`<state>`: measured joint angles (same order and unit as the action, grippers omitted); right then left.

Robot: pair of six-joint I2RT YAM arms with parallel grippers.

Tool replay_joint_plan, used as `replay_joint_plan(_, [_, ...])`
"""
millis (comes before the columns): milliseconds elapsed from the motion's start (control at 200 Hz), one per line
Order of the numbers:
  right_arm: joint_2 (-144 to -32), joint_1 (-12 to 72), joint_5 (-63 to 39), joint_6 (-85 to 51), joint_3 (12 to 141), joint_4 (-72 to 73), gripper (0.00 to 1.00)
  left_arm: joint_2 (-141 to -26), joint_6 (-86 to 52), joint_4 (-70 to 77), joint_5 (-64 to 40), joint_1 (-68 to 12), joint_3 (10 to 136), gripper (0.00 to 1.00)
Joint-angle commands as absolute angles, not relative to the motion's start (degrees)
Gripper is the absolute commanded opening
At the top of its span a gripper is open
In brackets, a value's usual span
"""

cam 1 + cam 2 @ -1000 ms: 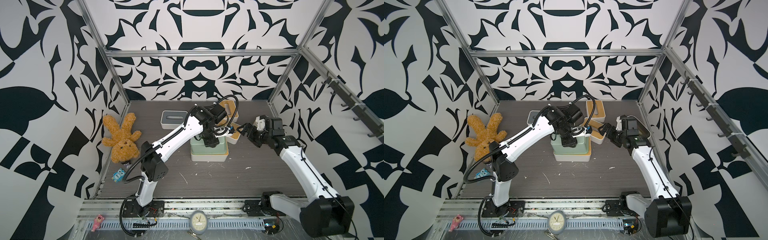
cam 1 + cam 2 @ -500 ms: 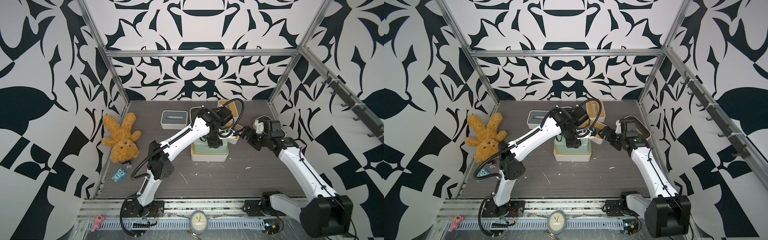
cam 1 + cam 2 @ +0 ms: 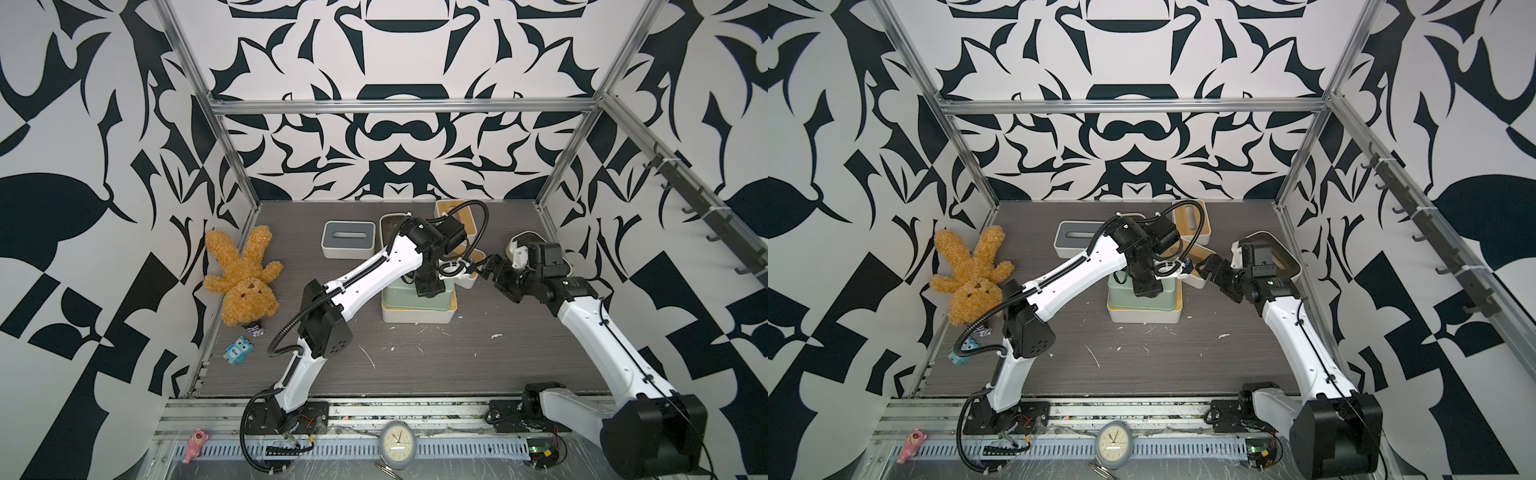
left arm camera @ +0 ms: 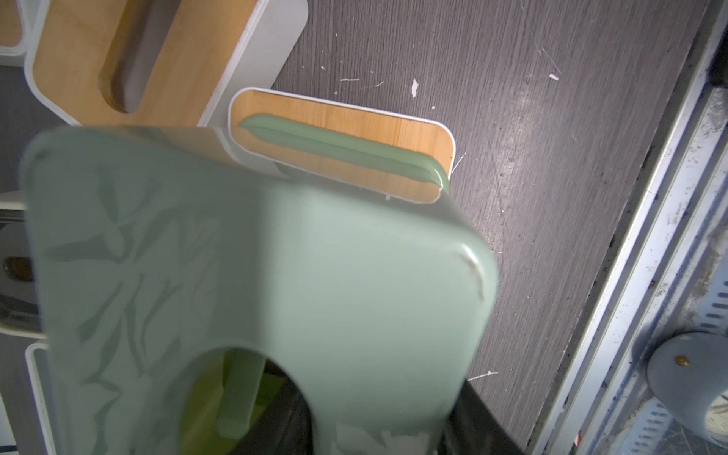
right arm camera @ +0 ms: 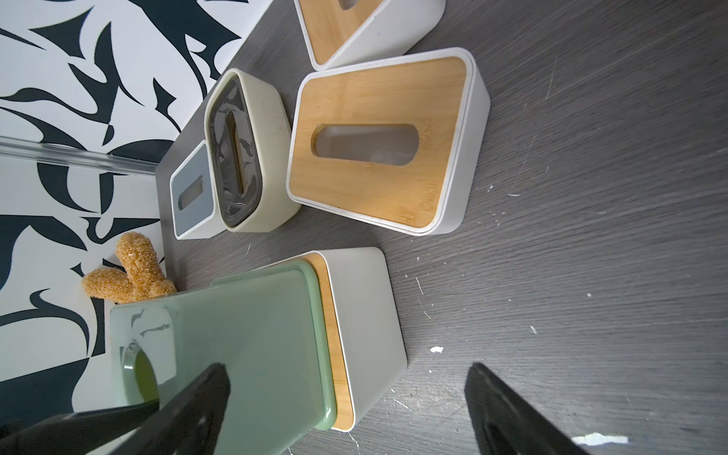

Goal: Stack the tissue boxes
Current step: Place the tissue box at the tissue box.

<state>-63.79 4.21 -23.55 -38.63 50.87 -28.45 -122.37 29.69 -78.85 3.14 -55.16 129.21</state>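
Mint box lengthwise along bamboo-lidded box

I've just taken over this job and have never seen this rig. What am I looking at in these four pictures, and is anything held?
Two white robot arms work over a dark table, each ending in two-fingered jaws. Both top views look down on the whole scene. Each wrist view comes from a camera riding on one arm. The left arm has its jaws shut on the mint green box, seemingly at its top slot. That box sits on a white bamboo-lidded box. The right arm has its jaws open and empty, beside the stack. Also on the table are a grey-lidded box, two more bamboo-lidded boxes, two cream dark-lidded boxes and a plush bunny, which is no part of the job.
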Motion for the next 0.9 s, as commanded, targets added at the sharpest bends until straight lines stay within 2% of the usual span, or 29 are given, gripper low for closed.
replay_joint_plan(0, [-62.67, 4.08, -24.35, -38.55, 50.71, -27.17, 0.97, -123.65, 29.12, -82.44, 2.09, -55.77, 131.01, 0.48])
replay_joint_plan(420, [-62.76, 4.13, -24.62, -38.66, 50.17, -26.78, 0.96, -125.95, 26.12, -83.21, 2.82, -55.81, 134.44, 0.48])
replay_joint_plan(895, [-63.18, 4.17, -24.97, -38.92, 49.50, -26.00, 0.96, -124.80, 25.75, -83.59, 2.43, -56.34, 132.37, 0.48])
